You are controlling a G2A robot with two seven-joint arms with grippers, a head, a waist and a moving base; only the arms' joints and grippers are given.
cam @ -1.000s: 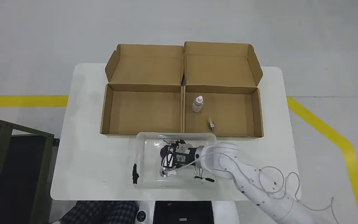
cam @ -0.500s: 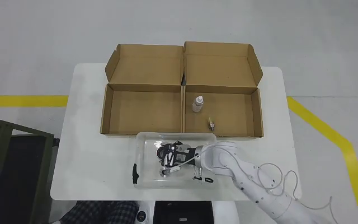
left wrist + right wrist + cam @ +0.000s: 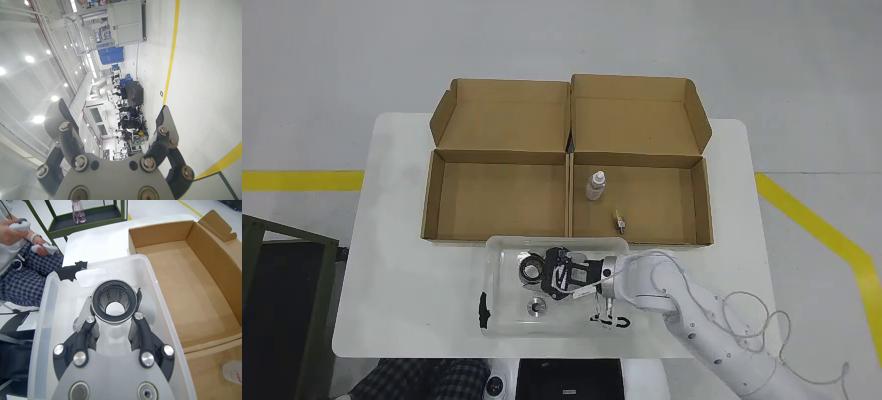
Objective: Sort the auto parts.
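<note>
Shifted toward 3 o'clock, the right hand (image 3: pixel 113 302) grips the bearing (image 3: pixel 113 319) inside the clear bin (image 3: pixel 489 285) at the table's (image 3: pixel 392 250) 6 o'clock; left hand (image 3: pixel 113 105) spread apart.

Bearing (image 3: pixel 113 294): polished metal is seen inside, ringed by a matt black end face.
Bin (image 3: pixel 151 262): clear, glossy, smooth plastic.
Cardboard boxes (image 3: pixel 497 200): brown, matt, slightly rough.
Right gripper (image 3: pixel 114 306): matt black plastic links, brushed grey metal plate, shiny screws.
Table (image 3: pixel 392 250): white, smooth.
</note>
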